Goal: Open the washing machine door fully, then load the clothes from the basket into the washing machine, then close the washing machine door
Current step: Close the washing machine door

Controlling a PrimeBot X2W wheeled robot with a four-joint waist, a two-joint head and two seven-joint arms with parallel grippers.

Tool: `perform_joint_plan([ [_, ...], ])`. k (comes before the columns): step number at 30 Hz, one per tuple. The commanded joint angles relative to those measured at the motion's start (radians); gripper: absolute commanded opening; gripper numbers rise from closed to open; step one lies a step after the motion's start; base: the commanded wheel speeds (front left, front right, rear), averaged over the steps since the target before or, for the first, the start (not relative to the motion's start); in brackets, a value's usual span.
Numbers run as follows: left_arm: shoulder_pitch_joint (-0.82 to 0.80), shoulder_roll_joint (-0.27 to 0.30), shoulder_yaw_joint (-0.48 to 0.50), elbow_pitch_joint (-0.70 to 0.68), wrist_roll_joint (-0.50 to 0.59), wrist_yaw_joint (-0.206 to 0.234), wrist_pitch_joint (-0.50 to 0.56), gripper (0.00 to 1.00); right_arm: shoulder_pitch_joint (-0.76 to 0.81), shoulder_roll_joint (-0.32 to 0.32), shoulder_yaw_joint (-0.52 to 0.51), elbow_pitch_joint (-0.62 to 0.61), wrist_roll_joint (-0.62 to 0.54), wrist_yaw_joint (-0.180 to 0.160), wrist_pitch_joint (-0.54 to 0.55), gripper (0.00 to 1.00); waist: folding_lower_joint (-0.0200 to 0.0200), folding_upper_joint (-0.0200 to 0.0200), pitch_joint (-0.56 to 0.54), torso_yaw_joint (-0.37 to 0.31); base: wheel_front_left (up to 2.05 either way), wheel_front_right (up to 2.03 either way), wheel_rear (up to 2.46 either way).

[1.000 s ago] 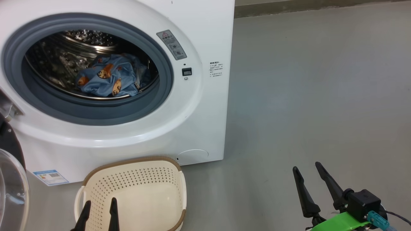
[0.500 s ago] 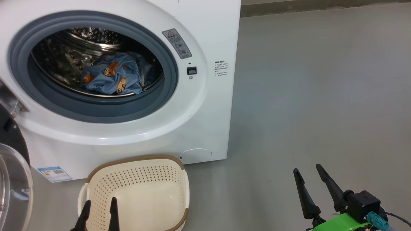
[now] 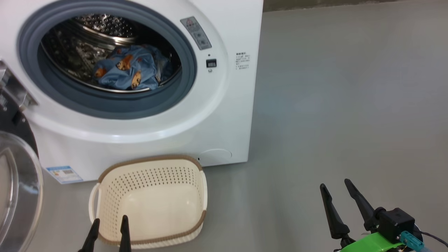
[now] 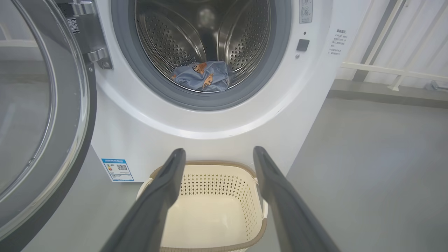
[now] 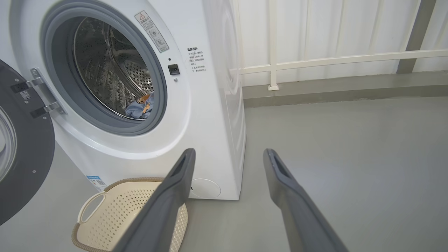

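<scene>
Washing machine [image 3: 231,115]: a white box on the grey floor [image 3: 350,105], its round mouth open, with a grey rubber ring [image 3: 190,73] around it.
Washing machine door [image 3: 15,196]: it stands wide open on the robot's left, hung on a metal hinge [image 4: 99,57]. The head view catches its clear glass bowl at the lower left edge. The right wrist view gives the black inner face and both hinge arms.
Clothes [image 3: 129,71]: a blue bundle with orange-brown bears lies low in the steel drum [image 4: 168,35], toward the front. The left wrist view looks straight in and shows the drum's back wall behind it. From the right wrist view just a small corner peeps past the ring.
Basket [image 3: 150,164]: on the floor just in front of the machine, below the mouth and near the blue label sticker [image 3: 64,174]. The head view looks down onto its smooth bottom and perforated walls.
Left claw [image 3: 110,219]: fingers spread, gripping nothing. In the head view its tips overlap the basket's near rim. How high it hangs I cannot tell.
Right claw [image 3: 334,182]: fingers spread with nothing between them, over bare floor well to the right of the machine.
Background: the right wrist view takes in the machine's side panel and a white railing [image 5: 315,59] along the wall behind.
</scene>
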Motion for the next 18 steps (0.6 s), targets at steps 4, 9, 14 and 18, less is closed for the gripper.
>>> perform_joint_plan([
  [4,-0.027,0.009,0.033,-0.023,0.017,0.004,-0.006,1.0,-0.018,-0.004,0.025,-0.023,-0.011,0.003,-0.005,1.0,-0.0001,-0.0001,0.006,-0.001,-1.79,1.79,0.01],
  [9,-0.029,0.009,0.035,-0.025,0.021,0.01,-0.006,1.0,-0.021,-0.003,0.026,-0.021,-0.01,0.003,-0.005,1.0,-0.0001,-0.0001,0.011,-0.004,-1.18,1.18,0.0],
  [14,-0.031,0.009,0.033,-0.029,0.022,0.011,-0.006,1.0,-0.022,-0.003,0.025,-0.021,-0.01,0.003,-0.005,1.0,-0.0001,-0.0001,0.016,-0.006,-0.49,0.49,0.0],
  [18,-0.038,0.009,0.038,-0.024,0.025,0.004,-0.006,1.0,-0.022,-0.003,0.024,-0.021,-0.01,0.003,-0.005,1.0,-0.0001,-0.0001,0.019,-0.003,-0.02,0.02,0.0],
])
